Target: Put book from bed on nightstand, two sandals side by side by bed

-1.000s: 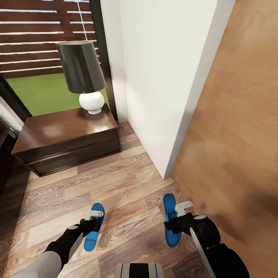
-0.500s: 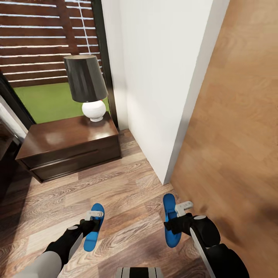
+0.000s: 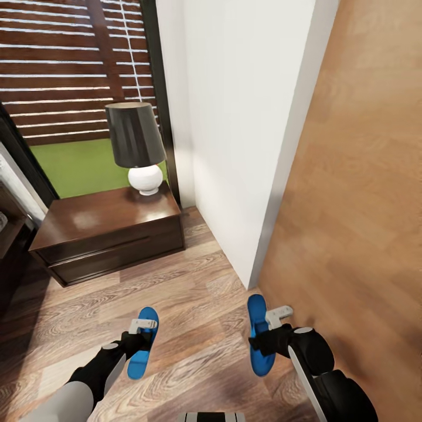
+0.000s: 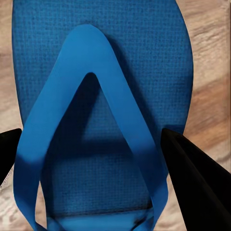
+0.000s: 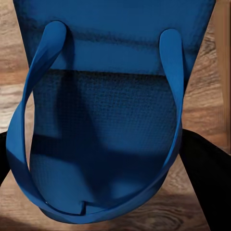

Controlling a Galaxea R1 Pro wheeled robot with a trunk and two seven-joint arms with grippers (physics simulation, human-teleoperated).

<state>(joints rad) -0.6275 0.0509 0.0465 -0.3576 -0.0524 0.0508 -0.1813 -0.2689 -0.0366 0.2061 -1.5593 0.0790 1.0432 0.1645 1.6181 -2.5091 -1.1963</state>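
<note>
Each gripper holds one of the two bright blue sandals above the wooden floor. My left gripper [image 3: 137, 341] is shut on the left sandal [image 3: 144, 346]; in the left wrist view its dark fingers [image 4: 192, 175] flank the sole [image 4: 103, 86]. The right gripper [image 3: 262, 341] is shut on the right sandal [image 3: 257, 328], with the dark fingers [image 5: 209, 175] on either side of the sole [image 5: 110, 125]. The two sandals are about a forearm's length apart. The nightstand [image 3: 94, 225], dark brown with two drawers, stands ahead to the left. The book is out of view.
A black-shaded lamp with a white base [image 3: 136, 140] stands on the nightstand's back right corner. A white wall corner [image 3: 234, 146] juts out ahead, with a wooden panel [image 3: 363, 205] close on the right. A dark shape [image 3: 9, 246] cuts in at the left edge.
The camera has moved: nightstand and lamp sit lower and further right in the picture. Both grippers keep their hold on the sandals at the same spots.
</note>
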